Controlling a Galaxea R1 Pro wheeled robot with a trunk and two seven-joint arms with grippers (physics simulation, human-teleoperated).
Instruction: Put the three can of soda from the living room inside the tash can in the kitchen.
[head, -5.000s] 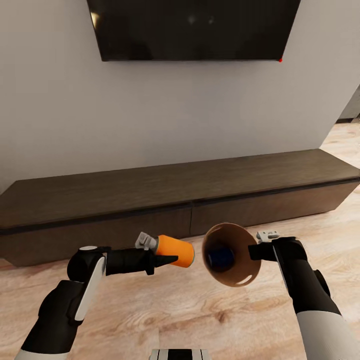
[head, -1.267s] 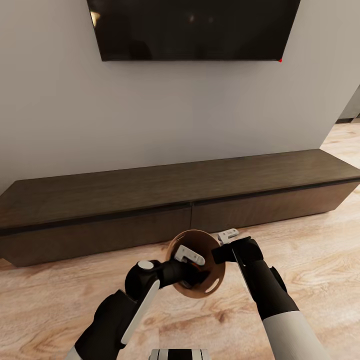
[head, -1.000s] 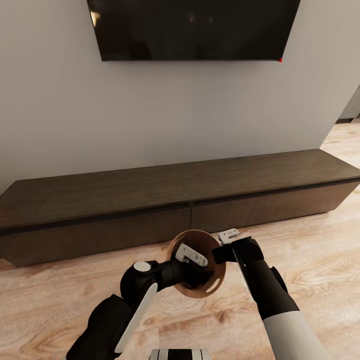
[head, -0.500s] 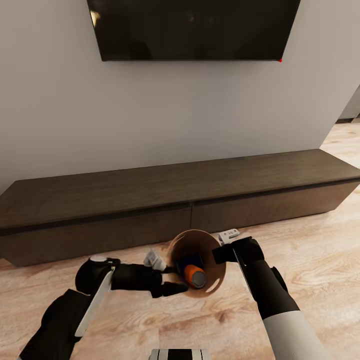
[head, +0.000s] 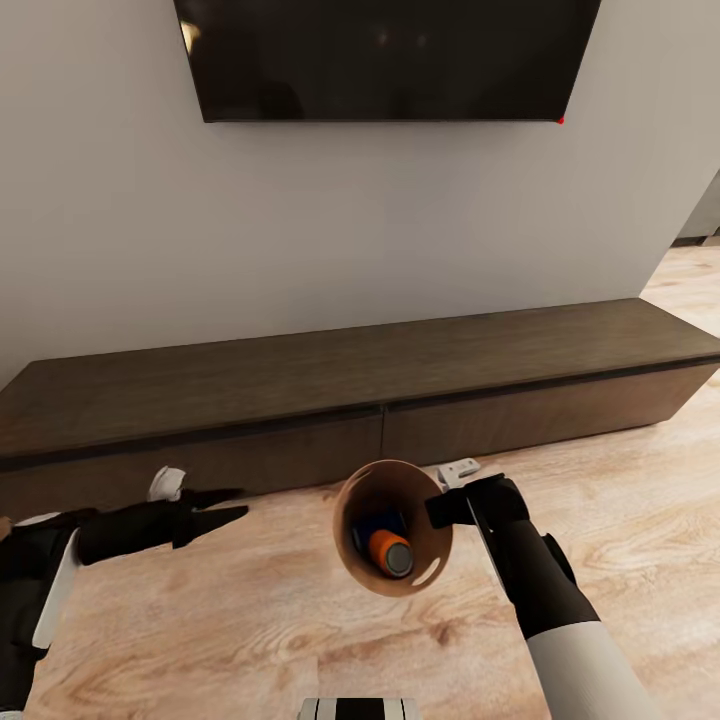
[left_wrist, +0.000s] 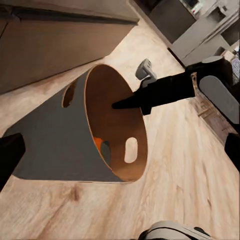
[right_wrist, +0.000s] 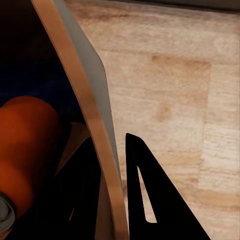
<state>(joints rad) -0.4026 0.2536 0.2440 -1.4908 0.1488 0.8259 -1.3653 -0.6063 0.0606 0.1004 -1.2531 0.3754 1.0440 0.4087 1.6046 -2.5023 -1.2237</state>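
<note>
My left fingers (head: 225, 503) have pulled away to nine o'clock, apart and empty. The orange can (head: 388, 552) lies inside the trash can (head: 352, 545). My right fingers (right_wrist: 112, 192) pinch its rim; I should keep it tipped up.

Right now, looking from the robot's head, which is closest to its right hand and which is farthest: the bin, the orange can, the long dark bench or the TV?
1. Light grey bin with tan inside: its rim is in the right hand.
2. Orange soda can: inside that bin.
3. Long dark low bench: behind, along the wall.
4. Black wall TV: high above the bench.
</note>
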